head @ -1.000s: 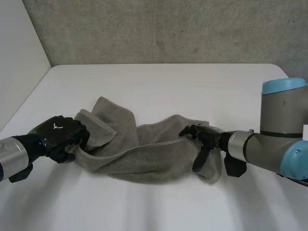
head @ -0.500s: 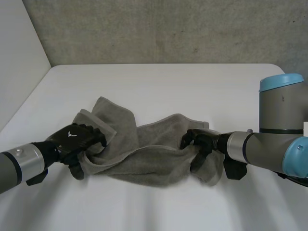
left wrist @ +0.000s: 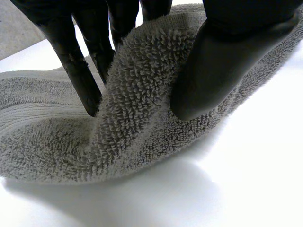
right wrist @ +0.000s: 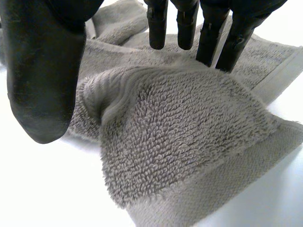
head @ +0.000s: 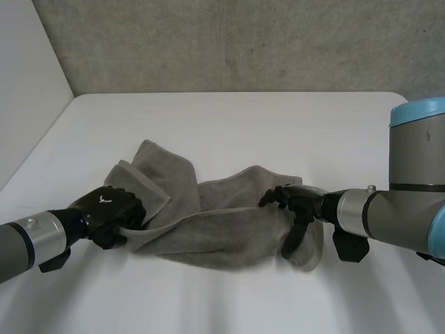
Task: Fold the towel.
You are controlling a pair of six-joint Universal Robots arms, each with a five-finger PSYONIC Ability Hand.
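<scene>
Gripping crumpled towel (head: 215, 233) ends on table (head: 243, 129): left hand (head: 110, 209), right hand (head: 297, 203).

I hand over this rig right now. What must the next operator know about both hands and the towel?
Left hand: shut on the towel, pinching its left end between thumb and fingers.
Right hand: shut on the right end, cloth bunched under its palm.
Towel: crumpled, not folded, lying between the hands on the white table.
Done: both ends gripped. Left: spread it flat, then fold.
</scene>
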